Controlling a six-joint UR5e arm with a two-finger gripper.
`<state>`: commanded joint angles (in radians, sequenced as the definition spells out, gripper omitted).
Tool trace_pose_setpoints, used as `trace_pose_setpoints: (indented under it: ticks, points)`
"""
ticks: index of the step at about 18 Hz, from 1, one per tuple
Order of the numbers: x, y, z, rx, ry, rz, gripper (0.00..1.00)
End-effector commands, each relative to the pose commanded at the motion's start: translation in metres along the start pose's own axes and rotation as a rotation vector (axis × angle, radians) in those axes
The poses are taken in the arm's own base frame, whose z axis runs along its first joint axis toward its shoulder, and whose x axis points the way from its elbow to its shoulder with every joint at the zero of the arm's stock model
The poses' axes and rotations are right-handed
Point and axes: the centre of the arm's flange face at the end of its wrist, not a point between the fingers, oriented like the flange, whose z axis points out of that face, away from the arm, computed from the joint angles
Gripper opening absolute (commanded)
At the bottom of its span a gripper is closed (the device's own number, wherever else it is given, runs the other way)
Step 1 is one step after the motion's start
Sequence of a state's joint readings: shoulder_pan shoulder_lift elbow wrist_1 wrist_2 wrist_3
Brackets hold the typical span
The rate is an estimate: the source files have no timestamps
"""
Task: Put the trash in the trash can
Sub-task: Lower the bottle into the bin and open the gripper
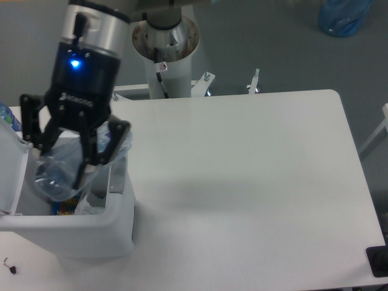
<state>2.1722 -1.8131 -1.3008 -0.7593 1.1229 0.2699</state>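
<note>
My gripper point(63, 159) hangs over the open trash can point(97, 227), a white boxy bin at the table's left front. It is shut on a clear plastic water bottle point(56, 173), which points down and left into the bin's opening. The bottle's label is not visible. Inside the bin, below the bottle, a crumpled clear wrapper point(88, 203) and a bit of colourful packaging show. The bin's white lid point(12, 167) stands open on the left, and a grey tab point(115, 176) sits on the right rim.
The white table point(242, 182) stretches to the right of the bin. The arm's base column point(165, 54) stands behind the table. A blue bag point(342, 15) lies on the floor at the far right. A black object point(379, 260) sits at the table's front right corner.
</note>
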Motion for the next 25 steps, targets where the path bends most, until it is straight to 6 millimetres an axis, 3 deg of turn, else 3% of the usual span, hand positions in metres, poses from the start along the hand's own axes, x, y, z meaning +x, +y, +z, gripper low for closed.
trace_pose_setpoints:
  ticks: [2, 14, 25]
  points:
    - [0.006, -0.003, 0.004, 0.002, 0.009, 0.009, 0.54]
    - [-0.001, 0.003, 0.027, -0.022, 0.019, -0.015, 0.54]
    - [0.026, 0.015, 0.062, -0.069, 0.069, -0.018, 0.56]
